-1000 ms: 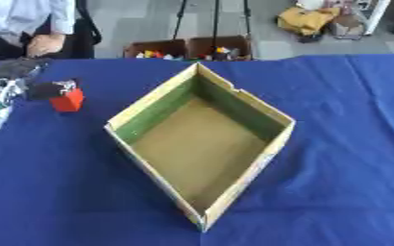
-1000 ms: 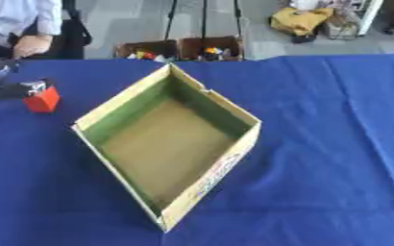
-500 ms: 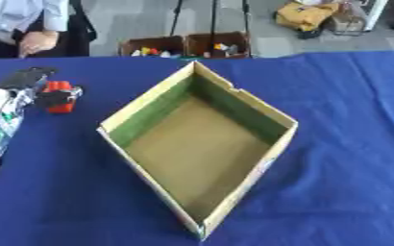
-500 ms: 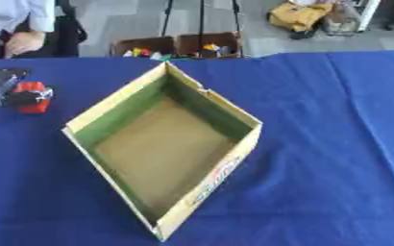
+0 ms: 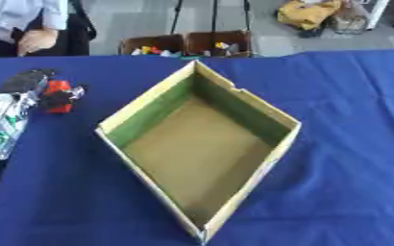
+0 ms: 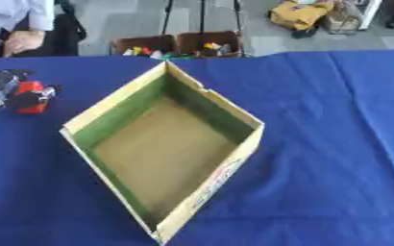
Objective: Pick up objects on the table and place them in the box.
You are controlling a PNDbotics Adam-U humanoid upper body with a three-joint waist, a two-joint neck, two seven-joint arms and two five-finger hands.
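- Box (image 5: pixel 202 144), open cardboard, sits mid-tabletop (image 5: pixel 351 144), well to the right of the fingers; nothing shows inside.
- Left hand (image 5: pixel 28 91) enters at the left edge, forearm cut off; its dark fingers (image 5: pixel 64 94) are around a red object (image 5: pixel 57 87), partly hidden.
- Right hand shows nowhere.

The left hand (image 5: pixel 34 91) blurs against a red object (image 5: pixel 57 89), its fingers around it, but contact between them cannot be told. Its arm (image 5: pixel 0 126) is cut by the left edge. Bin (image 6: pixel 177 44) contents are too small to identify.
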